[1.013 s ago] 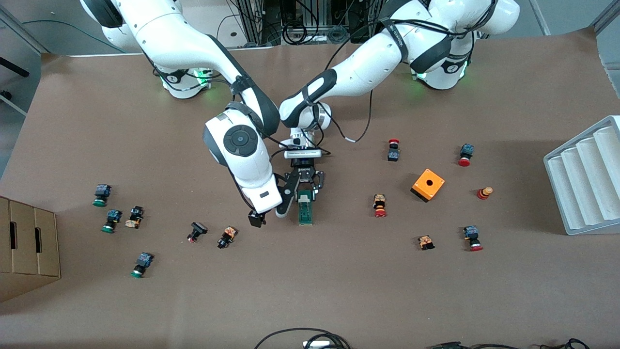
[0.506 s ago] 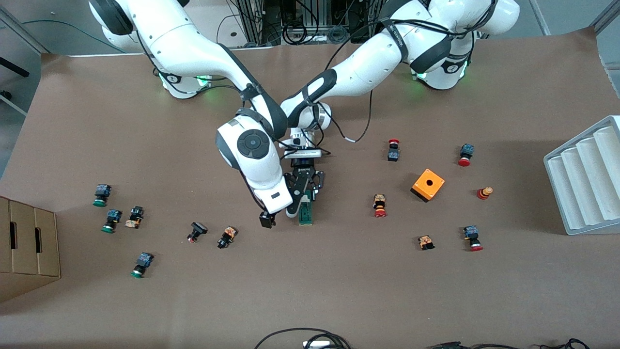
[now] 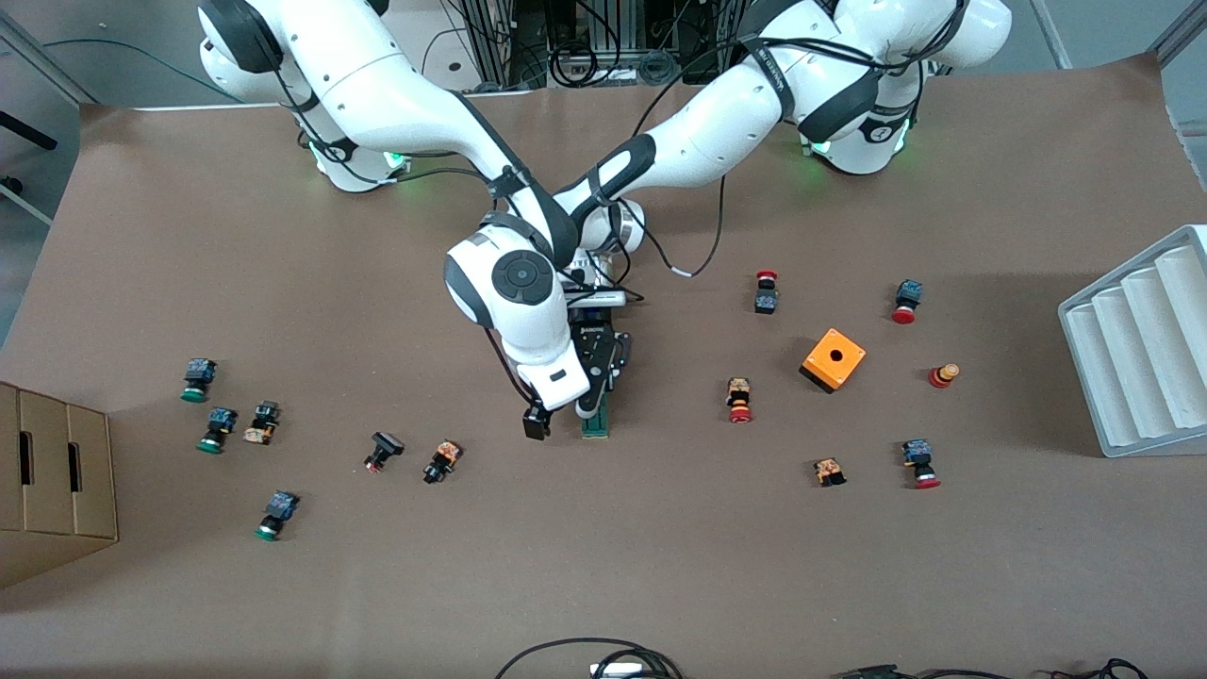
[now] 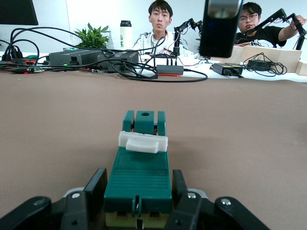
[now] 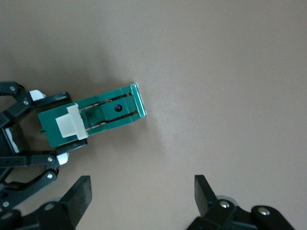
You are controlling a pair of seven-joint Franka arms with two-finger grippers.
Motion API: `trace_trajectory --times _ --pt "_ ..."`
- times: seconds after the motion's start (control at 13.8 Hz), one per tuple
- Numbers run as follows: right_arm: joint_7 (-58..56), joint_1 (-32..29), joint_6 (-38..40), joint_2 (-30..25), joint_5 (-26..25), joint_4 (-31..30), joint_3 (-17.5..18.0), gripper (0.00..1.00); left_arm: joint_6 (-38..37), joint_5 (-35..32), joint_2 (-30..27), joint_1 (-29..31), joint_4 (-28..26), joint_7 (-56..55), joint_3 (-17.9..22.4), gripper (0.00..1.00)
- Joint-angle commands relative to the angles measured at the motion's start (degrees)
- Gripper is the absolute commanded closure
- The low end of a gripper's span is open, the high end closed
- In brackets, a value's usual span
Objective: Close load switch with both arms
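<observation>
The load switch (image 3: 595,419) is a narrow dark-green block with a white lever (image 4: 143,142), lying mid-table. My left gripper (image 3: 601,385) is shut on the end of it that is farther from the front camera, one finger (image 4: 96,185) on each side of the block (image 4: 139,167). My right gripper (image 3: 563,415) is open and empty, hovering beside the switch on the side toward the right arm's end of the table. In the right wrist view the switch (image 5: 96,117) lies ahead of the right gripper (image 5: 143,191), its lever (image 5: 67,124) near the left gripper (image 5: 29,132).
An orange box with a hole (image 3: 834,359) and several small red-capped buttons (image 3: 739,401) lie toward the left arm's end. Green-capped and dark buttons (image 3: 441,461) lie toward the right arm's end. A white rack (image 3: 1141,339) and a cardboard box (image 3: 52,481) stand at the table's ends.
My right arm has swung toward the load switch, bringing its open gripper close beside it. My left gripper has stayed on the switch.
</observation>
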State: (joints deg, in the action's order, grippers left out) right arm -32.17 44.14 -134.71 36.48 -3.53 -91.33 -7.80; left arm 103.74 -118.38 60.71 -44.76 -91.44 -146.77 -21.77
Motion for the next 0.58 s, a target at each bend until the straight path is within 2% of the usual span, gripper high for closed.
trace_trajectory --times 0.0,0.51 --pt "2.46 1.30 -0.82 2.27 -1.04 1.68 -0.73 0.04 -0.29 -0.80 1.35 -0.85 0.65 -1.32 0.67 0.38" --pt "6.41 3.41 -2.31 4.47 -1.22 1.94 -0.73 0.05 -0.29 -0.80 1.34 -0.85 0.65 -1.32 0.76 0.38"
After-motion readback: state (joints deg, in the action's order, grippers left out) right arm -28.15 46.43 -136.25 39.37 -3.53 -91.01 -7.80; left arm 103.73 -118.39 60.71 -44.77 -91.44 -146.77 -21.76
